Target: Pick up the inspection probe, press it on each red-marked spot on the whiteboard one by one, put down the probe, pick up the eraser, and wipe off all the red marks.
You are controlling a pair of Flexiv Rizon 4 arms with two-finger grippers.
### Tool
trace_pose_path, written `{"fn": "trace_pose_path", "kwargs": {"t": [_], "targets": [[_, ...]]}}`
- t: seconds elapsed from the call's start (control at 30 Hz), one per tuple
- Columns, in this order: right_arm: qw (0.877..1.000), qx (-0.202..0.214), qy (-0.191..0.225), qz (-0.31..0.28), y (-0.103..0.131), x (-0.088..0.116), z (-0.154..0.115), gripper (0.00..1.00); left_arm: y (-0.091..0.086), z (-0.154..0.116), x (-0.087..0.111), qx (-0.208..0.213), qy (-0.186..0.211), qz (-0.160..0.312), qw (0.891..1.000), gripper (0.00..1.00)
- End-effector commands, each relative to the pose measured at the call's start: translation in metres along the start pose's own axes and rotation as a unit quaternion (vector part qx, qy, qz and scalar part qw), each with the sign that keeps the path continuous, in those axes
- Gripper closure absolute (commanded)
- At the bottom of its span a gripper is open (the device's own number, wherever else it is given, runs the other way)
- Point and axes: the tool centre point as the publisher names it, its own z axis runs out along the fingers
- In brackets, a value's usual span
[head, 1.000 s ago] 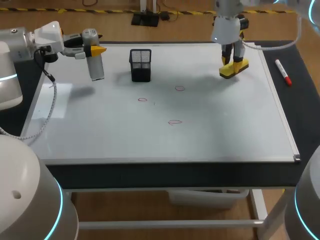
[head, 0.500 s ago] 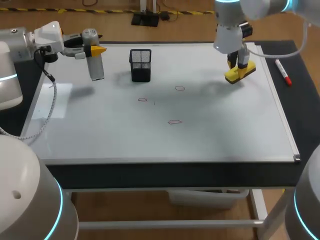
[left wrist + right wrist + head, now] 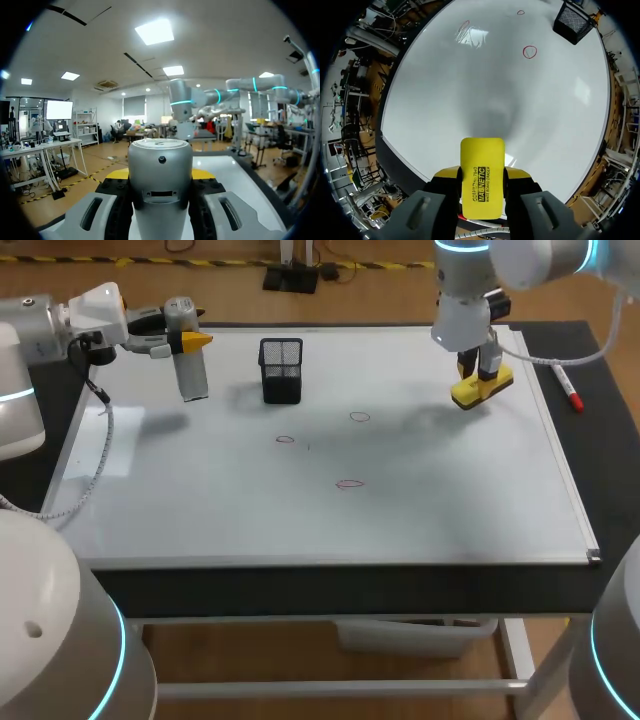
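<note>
- Head view shows the left gripper (image 3: pixel 186 341) closed tight on the probe (image 3: pixel 191 370). The probe is a gray tube that hangs down over the far left corner of the whiteboard (image 3: pixel 450 510).
- I think the probe is kept way over there so it is not in the way. It has not been put down.
- The right gripper (image 3: pixel 478 368) is closed on the yellow eraser (image 3: pixel 481 389), with a finger on each side of it. It is over the far right part of the board.
- In the right wrist view the eraser points at the board. It makes a soft shadow, so it looks lifted up and not rubbing yet.
- I think it is held flat side down so it can wipe when it goes lower.
- Three red marks (image 3: pixel 349 483) sit near the middle of the board, well apart from the eraser. None is wiped off.
- A black mesh cup (image 3: pixel 281 370) stands near the probe, maybe as a home for it.
- A red pen (image 3: pixel 566 383) lies just off the board's right edge.
</note>
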Motion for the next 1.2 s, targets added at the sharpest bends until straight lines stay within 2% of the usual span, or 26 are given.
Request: {"fn": "trace_pose_path", "kwargs": {"t": [0.03,0.6,1.2], "targets": [[1.0,0.002,0.001,-0.001,-0.001,0.001,-0.002,1.0,-0.001,0.0,0.0,0.0,-0.001,0.001,1.0,1.0],[1.0,0.002,0.001,-0.001,-0.001,0.001,-0.002,1.0,-0.001,0.0,0.0,0.0,-0.001,0.001,1.0,1.0],[1.0,0.002,0.001,-0.001,-0.001,0.001,-0.002,1.0,-0.002,0.022,0.062,0.028,0.076,-0.001,0.997,1.0]]}}
